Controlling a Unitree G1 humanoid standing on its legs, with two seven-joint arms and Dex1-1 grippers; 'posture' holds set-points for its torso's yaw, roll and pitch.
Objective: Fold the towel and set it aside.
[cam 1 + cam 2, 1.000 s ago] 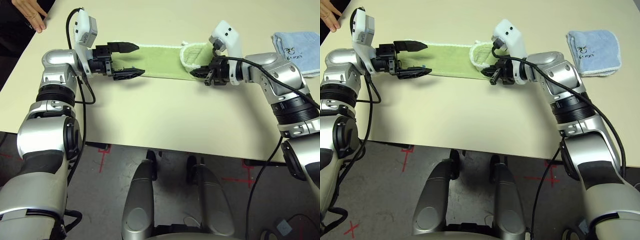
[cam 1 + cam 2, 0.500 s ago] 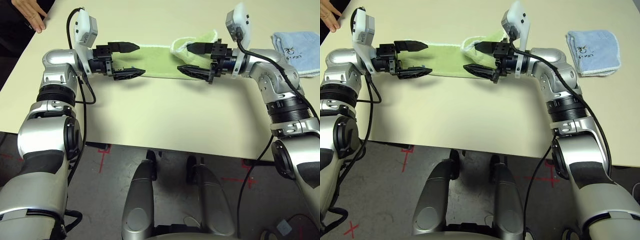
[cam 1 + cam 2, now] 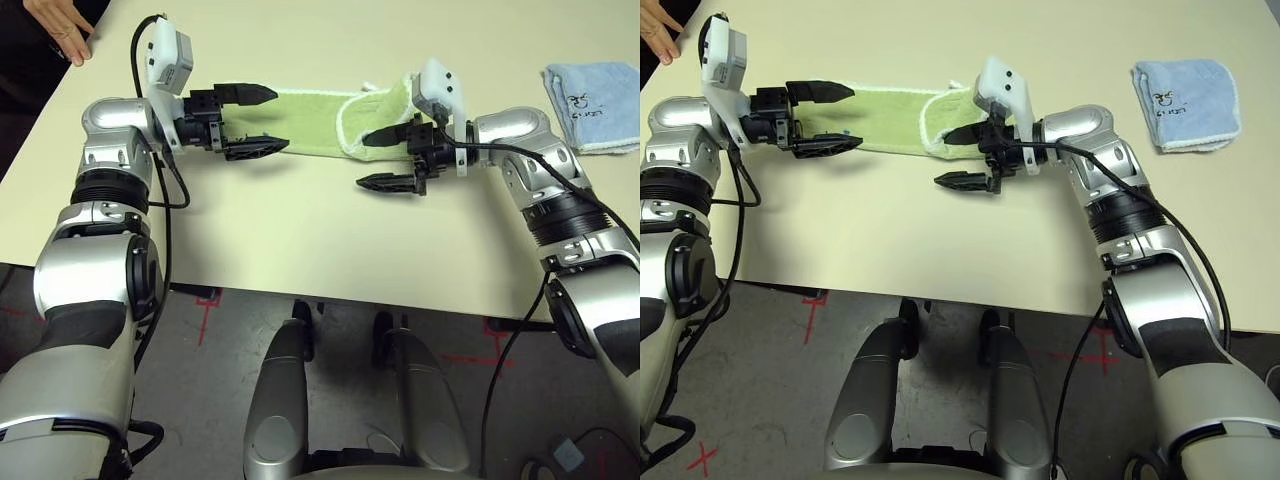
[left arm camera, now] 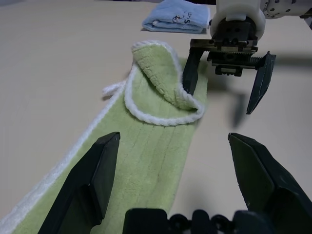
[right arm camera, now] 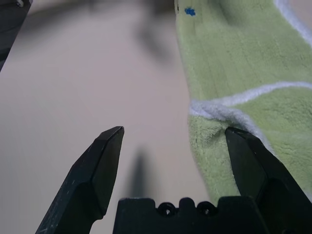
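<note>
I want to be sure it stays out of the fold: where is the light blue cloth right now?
In the left eye view the light blue cloth lies folded on the table at the far right, beyond the right gripper and apart from the green towel.

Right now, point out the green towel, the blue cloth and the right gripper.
towel (image 3: 310,122), left eye view, flat middle.
blue cloth (image 3: 597,105), left eye view, its centre.
right gripper (image 3: 374,160), left eye view, between open fingertips.

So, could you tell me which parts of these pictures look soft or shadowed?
Right wrist view: the near towel is fairly crisp, while the far table and the shadows on it blur. Left wrist view: the blue cloth at the back is soft; the right gripper casts a faint shadow beside it. Eye views: even light, with soft shadows under both arms.
</note>
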